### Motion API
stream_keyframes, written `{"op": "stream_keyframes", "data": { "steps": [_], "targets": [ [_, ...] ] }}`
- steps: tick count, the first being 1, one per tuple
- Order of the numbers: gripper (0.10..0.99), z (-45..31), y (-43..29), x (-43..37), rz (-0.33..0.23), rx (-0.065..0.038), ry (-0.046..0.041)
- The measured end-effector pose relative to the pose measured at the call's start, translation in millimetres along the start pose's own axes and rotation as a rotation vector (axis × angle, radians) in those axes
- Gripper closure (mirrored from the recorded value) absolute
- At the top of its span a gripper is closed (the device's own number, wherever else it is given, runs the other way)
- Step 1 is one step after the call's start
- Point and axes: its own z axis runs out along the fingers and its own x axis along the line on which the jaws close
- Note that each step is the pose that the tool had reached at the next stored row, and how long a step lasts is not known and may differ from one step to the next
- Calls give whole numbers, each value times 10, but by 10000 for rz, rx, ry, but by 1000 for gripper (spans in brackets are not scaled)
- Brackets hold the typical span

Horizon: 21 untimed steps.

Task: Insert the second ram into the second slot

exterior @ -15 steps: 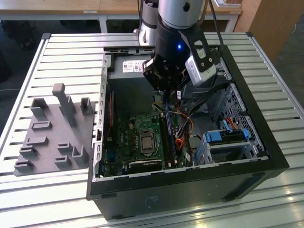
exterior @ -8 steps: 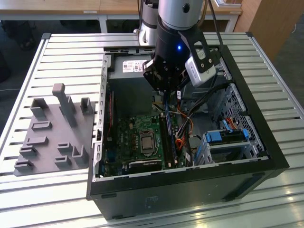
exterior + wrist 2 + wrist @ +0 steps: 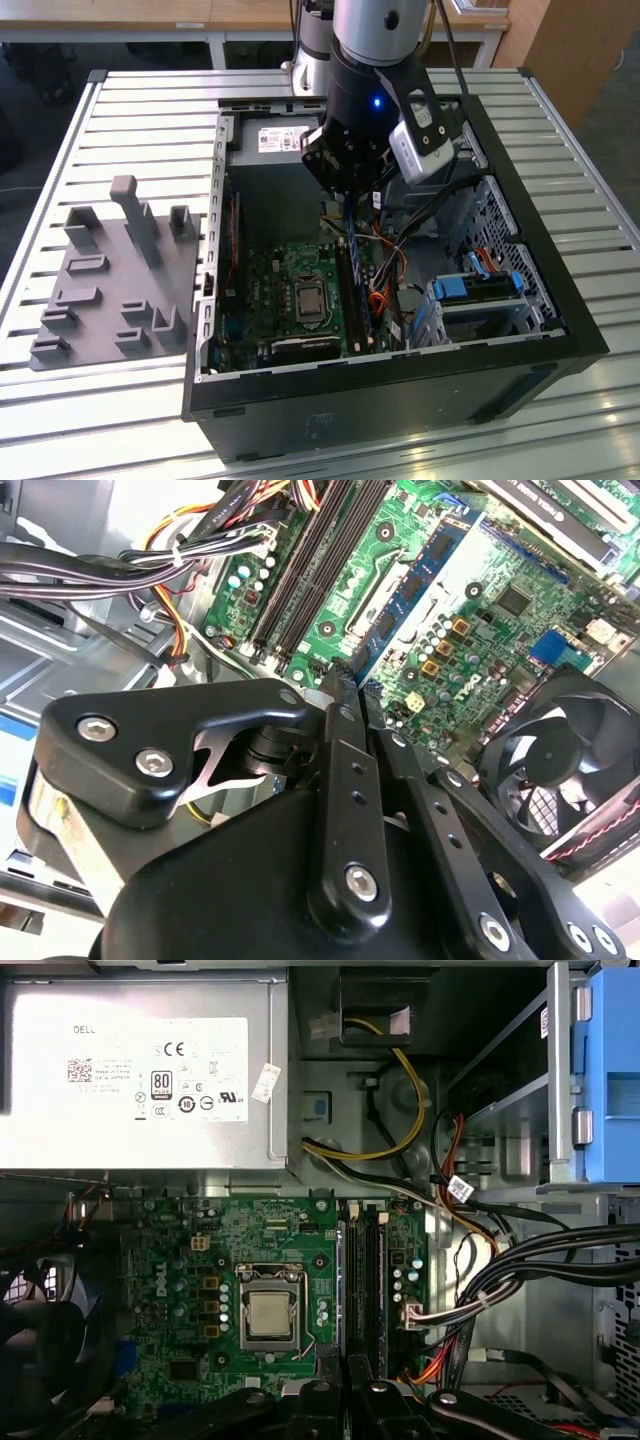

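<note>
My gripper (image 3: 350, 212) hangs inside the open computer case (image 3: 400, 385), above the far end of the motherboard's black slots (image 3: 362, 300). Its fingers are drawn together. In the exterior view a thin blue strip shows edge-on just under them, which I take for the second ram (image 3: 352, 238). In both wrist views the closed fingertips (image 3: 325, 1385) (image 3: 340, 695) point at the slots (image 3: 365, 1280) (image 3: 305, 570), still a good way above the board. The stick itself is plainly visible at the fingertips in the second wrist view.
A silver power supply (image 3: 140, 1070) lies beyond the slots. Cable bundles (image 3: 520, 1270) and a blue drive cage (image 3: 480, 290) crowd the exterior view's right. The CPU socket (image 3: 268, 1315) sits beside the slots, with a fan (image 3: 560, 770) nearby. A grey fixture (image 3: 110, 280) lies on the table.
</note>
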Motion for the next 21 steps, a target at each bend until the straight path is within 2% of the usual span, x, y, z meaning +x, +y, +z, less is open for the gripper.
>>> {"op": "stream_keyframes", "data": {
  "steps": [21],
  "targets": [
    [949,71,-4,-4,0,0,6]
  ]
}}
